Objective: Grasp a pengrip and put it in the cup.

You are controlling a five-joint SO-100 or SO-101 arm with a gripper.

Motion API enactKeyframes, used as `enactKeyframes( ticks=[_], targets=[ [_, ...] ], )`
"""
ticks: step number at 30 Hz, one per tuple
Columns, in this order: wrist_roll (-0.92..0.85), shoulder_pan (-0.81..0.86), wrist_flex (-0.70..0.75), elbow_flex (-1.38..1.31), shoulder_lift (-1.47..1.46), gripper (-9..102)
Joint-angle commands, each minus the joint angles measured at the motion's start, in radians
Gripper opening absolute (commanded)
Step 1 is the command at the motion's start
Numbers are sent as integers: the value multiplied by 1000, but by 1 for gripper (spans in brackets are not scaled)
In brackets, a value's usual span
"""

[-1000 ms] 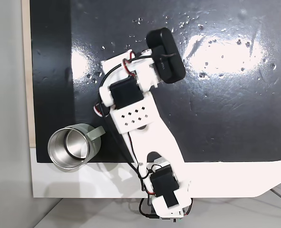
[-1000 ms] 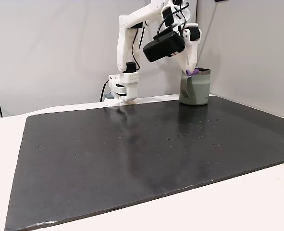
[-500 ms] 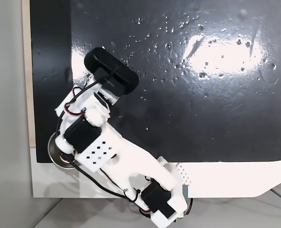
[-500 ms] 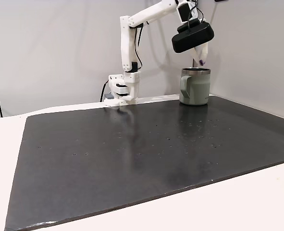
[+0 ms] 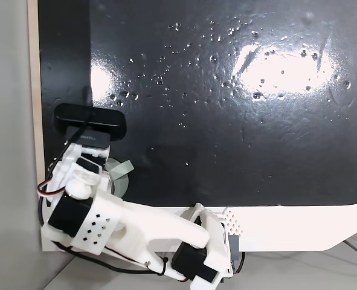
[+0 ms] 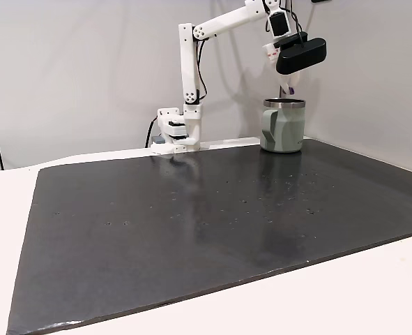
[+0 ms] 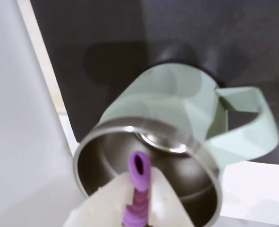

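At the bottom centre of the wrist view we see our gripper (image 7: 138, 208), its two white fingers (image 7: 164, 203) closed narrowly on the pengrip (image 7: 138, 191). The small purple ribbed tube stands up between them, its open end pointing at the middle of the frame. Just beyond it sits the cup (image 7: 177, 118), its shiny steel mouth opening directly behind the tube's tip, its pale green wall rising toward the upper centre and its strap handle reaching out to the right edge. The cup stands on the black mat (image 7: 224, 42), near the mat's edge at the left of the frame.

In a fixed view from the side, our gripper (image 6: 288, 87) hangs in the upper right, above the cup (image 6: 283, 125), with a speck of purple pengrip (image 6: 289, 88) at its tip, clear of the rim. The cup rests at the mat's (image 6: 192, 223) far right corner.

In a fixed view from above, our arm (image 5: 106, 229) covers most of the cup at lower left; only its handle (image 5: 119, 171) and right side poke out.
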Motion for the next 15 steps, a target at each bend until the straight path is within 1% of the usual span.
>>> enactKeyframes(
  ticks=[1,8,15],
  targets=[
    [-41,-64,11,-12,28,0],
    [-55,-129,-11,-20,-9,0],
    [-55,-138,-12,-60,-43,0]
  ],
)
